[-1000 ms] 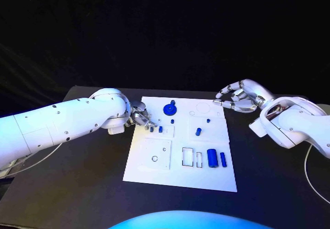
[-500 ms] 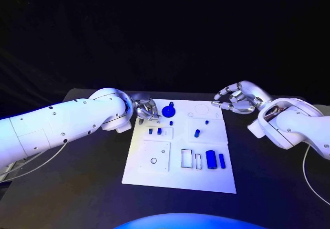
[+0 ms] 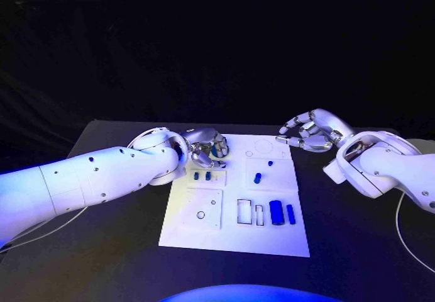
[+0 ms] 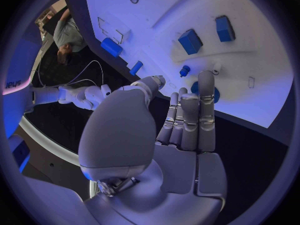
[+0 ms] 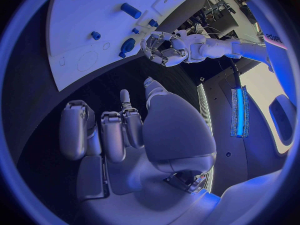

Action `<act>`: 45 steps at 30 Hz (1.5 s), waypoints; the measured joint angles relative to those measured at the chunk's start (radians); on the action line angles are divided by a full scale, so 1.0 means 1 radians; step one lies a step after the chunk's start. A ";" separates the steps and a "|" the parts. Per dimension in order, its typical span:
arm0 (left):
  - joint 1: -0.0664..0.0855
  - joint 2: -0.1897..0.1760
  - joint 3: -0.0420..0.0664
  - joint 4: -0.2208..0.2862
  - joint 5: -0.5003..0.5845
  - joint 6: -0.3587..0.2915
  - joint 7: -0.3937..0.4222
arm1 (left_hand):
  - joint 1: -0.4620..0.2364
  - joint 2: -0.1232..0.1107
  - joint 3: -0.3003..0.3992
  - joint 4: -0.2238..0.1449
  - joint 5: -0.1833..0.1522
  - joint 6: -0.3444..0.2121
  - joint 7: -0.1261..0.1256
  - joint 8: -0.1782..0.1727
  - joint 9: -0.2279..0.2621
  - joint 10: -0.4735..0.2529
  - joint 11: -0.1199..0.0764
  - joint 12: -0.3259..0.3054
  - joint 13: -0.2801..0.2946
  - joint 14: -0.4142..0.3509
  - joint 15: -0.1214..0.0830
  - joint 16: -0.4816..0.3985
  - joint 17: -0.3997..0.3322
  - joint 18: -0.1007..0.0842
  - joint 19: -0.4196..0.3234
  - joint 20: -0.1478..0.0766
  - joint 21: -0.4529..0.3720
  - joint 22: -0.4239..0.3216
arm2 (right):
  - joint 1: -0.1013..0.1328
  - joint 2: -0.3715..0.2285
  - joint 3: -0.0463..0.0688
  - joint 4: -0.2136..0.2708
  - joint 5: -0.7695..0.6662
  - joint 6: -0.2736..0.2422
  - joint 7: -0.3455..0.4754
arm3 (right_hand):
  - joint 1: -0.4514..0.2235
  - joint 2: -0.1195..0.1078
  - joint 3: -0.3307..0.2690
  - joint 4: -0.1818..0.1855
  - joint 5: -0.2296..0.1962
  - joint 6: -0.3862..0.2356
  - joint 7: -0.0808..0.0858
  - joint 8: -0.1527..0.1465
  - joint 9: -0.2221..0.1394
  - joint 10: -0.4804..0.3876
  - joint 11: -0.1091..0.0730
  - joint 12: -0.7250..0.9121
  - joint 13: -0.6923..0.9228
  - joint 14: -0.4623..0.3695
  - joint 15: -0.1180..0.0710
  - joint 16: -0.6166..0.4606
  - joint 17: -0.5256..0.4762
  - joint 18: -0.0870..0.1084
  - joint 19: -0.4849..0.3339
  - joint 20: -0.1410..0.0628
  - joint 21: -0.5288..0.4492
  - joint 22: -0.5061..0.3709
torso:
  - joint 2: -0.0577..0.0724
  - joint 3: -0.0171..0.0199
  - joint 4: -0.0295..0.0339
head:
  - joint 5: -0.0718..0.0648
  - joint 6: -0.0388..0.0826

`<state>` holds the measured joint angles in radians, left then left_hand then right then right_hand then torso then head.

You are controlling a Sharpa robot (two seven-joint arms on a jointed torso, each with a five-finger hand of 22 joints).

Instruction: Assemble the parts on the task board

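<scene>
Bench (image 3: 100, 258) dark, task board (image 3: 272, 242) lying white at its centre, and the action sits up at the board's 11 o'clock corner: the left hand (image 3: 207, 146) hovers there, fingers straight and close together, nothing held between them, their tips over the round blue part (image 4: 205, 91). Two small blue pegs (image 3: 201, 177) stand just toward 6 o'clock from that hand, two more (image 3: 258, 175) near the board's middle. Down at 5 o'clock two blue cylinders (image 3: 282, 213) lie side by side next to the rectangular slots (image 3: 246, 210). Over at 2 o'clock, just off the board's corner, the right hand (image 3: 307, 133) hangs above the bench, fingers curled inward and gripping nothing.
</scene>
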<state>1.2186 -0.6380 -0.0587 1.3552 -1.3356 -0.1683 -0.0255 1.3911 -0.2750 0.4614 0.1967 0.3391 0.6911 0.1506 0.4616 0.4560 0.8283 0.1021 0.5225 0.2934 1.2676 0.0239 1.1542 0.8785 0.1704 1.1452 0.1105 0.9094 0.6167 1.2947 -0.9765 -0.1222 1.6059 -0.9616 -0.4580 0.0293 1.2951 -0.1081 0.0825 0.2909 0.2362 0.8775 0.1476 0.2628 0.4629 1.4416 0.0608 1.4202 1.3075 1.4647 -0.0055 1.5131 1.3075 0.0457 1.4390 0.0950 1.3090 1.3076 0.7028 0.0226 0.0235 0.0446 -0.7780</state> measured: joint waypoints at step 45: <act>-0.010 0.105 -0.003 -0.111 -0.271 0.096 -0.007 | 0.043 0.033 0.074 -0.055 -0.011 0.156 -0.028 -0.067 -0.078 0.128 -0.036 -0.049 -0.102 0.130 -0.034 0.171 0.129 -0.047 0.161 -0.023 0.306 0.384 | -0.002 0.008 0.000 0.000 0.002 0.000 0.004 | 0.000 0.000 0.000 0.000 0.000 0.000 0.000 0.000 0.000 -0.004 0.004 -0.005 0.000 0.000 0.000 0.000 0.001 0.000 0.000 0.000 -0.006 0.000 | 0.001 0.0015 0.0012 | -0.011 -0.006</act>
<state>1.2089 -0.5328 -0.0617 1.2445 -1.6068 -0.0726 -0.0325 1.4344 -0.2422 0.5357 0.1420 0.3286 0.8473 0.1229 0.3943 0.3784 0.9566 0.0661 0.4732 0.1911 1.3974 -0.0105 1.3253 1.0076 0.1230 1.3062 0.0879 1.2151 1.0005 1.2928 -0.9687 -0.1222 1.6062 -0.9597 -0.4582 0.0329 1.2951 -0.1081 0.0826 0.2908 0.2361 0.8776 0.1476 0.2628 0.4626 1.4380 0.0644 1.4148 1.3073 1.4647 -0.0055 1.5131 1.3080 0.0457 1.4392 0.0951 1.3030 1.3080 0.7033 0.0242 0.0246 0.0339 -0.7840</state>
